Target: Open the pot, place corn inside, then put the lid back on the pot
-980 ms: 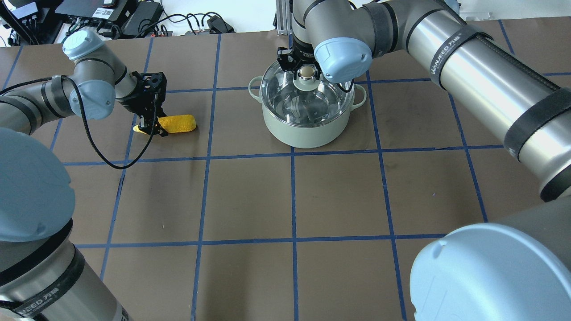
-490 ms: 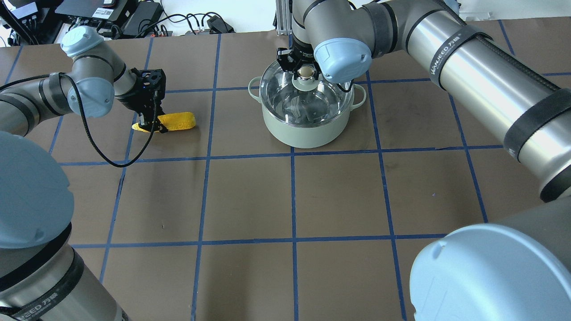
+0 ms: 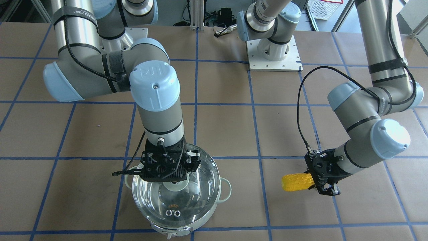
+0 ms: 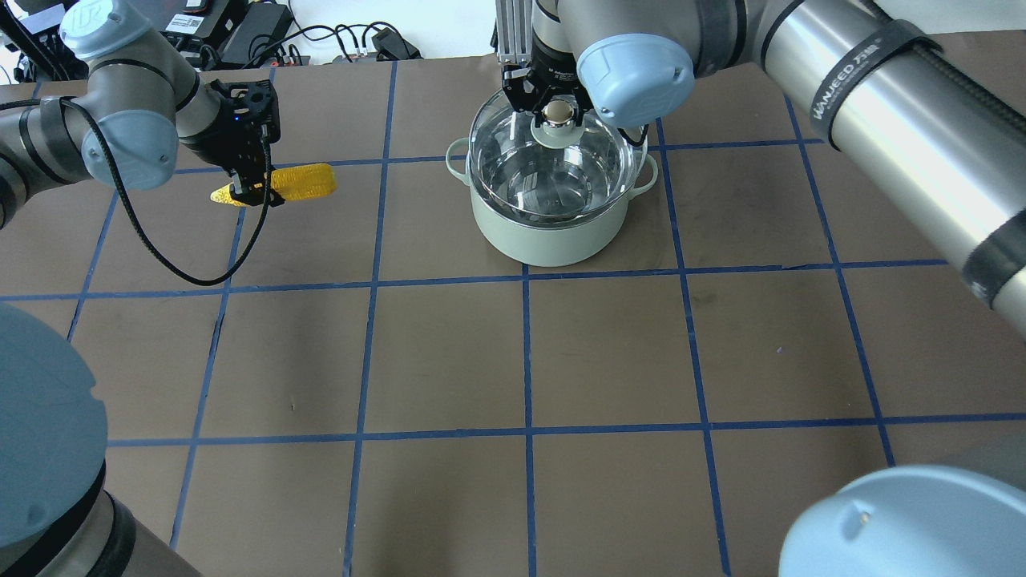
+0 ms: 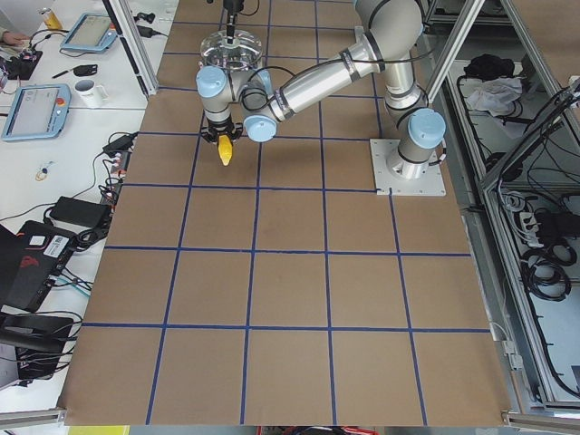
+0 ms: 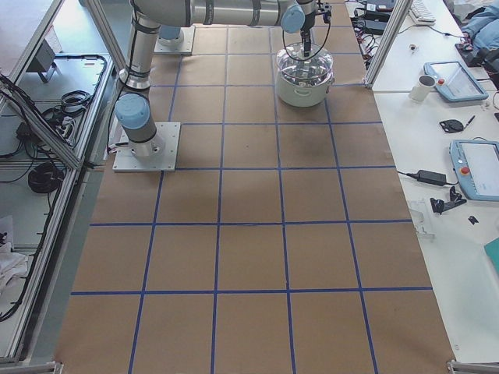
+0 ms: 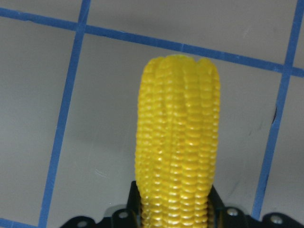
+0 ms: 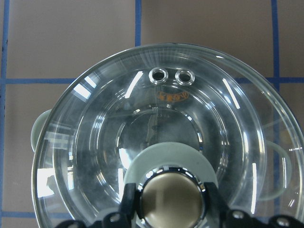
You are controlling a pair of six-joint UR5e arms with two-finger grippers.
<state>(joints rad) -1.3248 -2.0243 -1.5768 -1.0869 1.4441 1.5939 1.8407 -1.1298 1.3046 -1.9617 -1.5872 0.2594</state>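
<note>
The left gripper was closed around the corn near its pointed end and held the cob level, clear of the worktop, well to the left of the pot. Further right, the right gripper had risen with its fingers clamped on the knob of the lid. The glass dome hung directly over the pot, seemingly just off its rim.

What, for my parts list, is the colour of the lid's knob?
The knob is brownish cream, chrome-ringed; clearest in right wrist view.
</note>
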